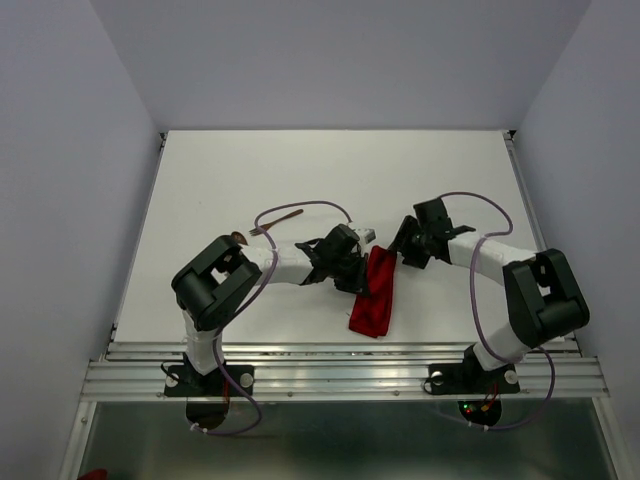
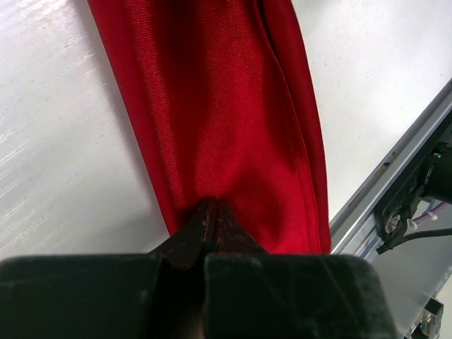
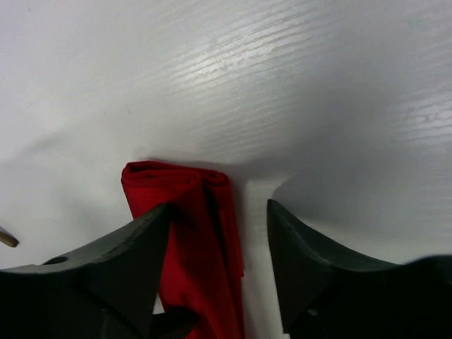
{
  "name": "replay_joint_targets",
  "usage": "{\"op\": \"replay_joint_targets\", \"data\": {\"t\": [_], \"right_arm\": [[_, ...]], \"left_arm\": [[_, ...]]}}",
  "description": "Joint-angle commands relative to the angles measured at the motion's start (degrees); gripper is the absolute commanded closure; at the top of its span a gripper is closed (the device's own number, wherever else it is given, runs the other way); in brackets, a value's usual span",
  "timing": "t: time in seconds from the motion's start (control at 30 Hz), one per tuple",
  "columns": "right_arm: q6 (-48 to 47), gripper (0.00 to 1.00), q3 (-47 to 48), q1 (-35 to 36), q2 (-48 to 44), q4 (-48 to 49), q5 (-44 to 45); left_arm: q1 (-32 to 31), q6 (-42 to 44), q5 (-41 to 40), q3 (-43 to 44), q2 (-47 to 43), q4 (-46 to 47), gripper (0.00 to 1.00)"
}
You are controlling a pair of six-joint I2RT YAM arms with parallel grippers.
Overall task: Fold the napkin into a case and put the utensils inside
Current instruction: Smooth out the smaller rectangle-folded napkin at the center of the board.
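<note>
white table (image 1: 250, 170) boxed in by pale walls. the wooden utensils (image 1: 275, 222) lie toward ten o'clock of the middle, apart from the cloth. the left gripper (image 2: 212, 220) is clamped tight on a pinch of the napkin (image 1: 374, 296), a red strip folded narrow that runs twelve to six at table centre. the right gripper (image 3: 219, 208) stands with jaws parted astride the strip's twelve o'clock end, holding nothing. the cloth looks light, limp and a bit slick, so folds will likely slump. it is best taken at a corner or hem, all layers pinched together.
</note>
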Motion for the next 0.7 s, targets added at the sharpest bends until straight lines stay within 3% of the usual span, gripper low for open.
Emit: {"op": "replay_joint_targets", "data": {"t": [0.0,0.43,0.67], "right_arm": [[-3.04,0.34,-1.54,0.07,-6.23,-3.89,1.82],[-1.99,0.27,-17.87,2.53,-27.31,-4.25,-8.1],[-1.2,0.26,-24.48,3.67,-28.22,2.78,-15.23]], "left_arm": [[-0.17,0.48,-1.26,0.55,-1.85,-0.21,1.0],[-0.26,0.66,-2.66,1.78,-7.38,-1.97,1.0],[1.84,-0.13,-1.61,1.35,-12.13,-2.41,1.0]]}}
